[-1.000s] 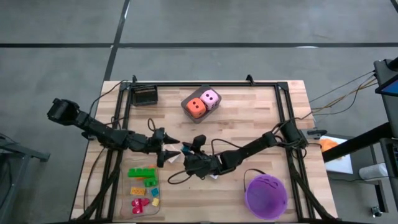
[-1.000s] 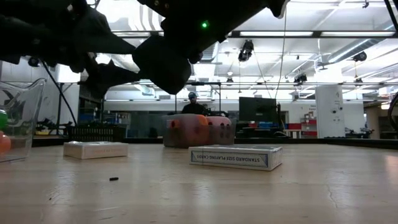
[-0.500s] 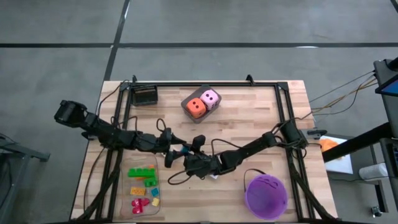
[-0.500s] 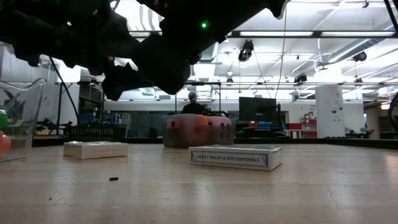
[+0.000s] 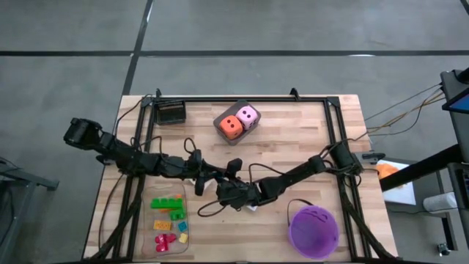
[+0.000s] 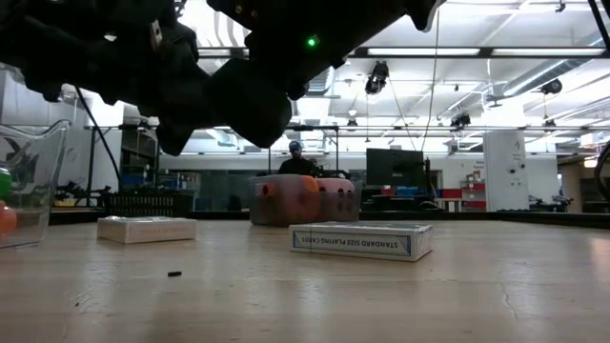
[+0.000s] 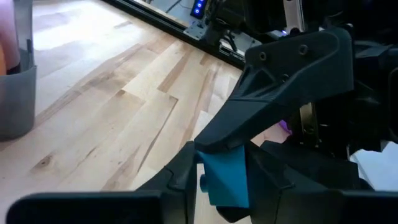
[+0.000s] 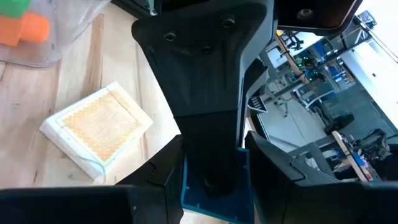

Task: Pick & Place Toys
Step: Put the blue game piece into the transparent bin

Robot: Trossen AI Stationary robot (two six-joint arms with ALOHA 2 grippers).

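Above the middle of the table, my two grippers meet on one small blue brick (image 7: 225, 177). My left gripper (image 5: 208, 178) comes from the table's left and is shut on the brick. My right gripper (image 5: 220, 188) comes from the right and is shut on the same brick (image 8: 214, 186). In the high view the fingers hide the brick. Green, orange, yellow and red bricks lie in a clear tray (image 5: 170, 224) near the front left. An orange die and a pink die sit in a grey holder (image 5: 238, 123) at the back. My left gripper pinches the blue brick's two opposite sides (image 7: 208, 180) between its two fingers. The fingers come nearly level from the table's left. The brick is lifted clear of the table. My right gripper pinches the blue brick's other pair of sides (image 8: 186, 186) between its two fingers, coming from the table's right. A finger of the left gripper (image 8: 205, 81) lies in front of the brick and hides its middle. The brick hangs clear of the table.
A purple bucket (image 5: 314, 231) stands at the front right. A flat white and yellow square (image 8: 99, 127) lies on the wood under my left gripper. A dark box (image 5: 171, 112) sits at the back left. A card box (image 6: 360, 240) and a small pale box (image 6: 146, 229) lie on the table.
My left gripper has gone toward the table's right, up to the right gripper, and has shut on the blue brick that the right gripper holds. The right gripper and the brick have stayed where they were.
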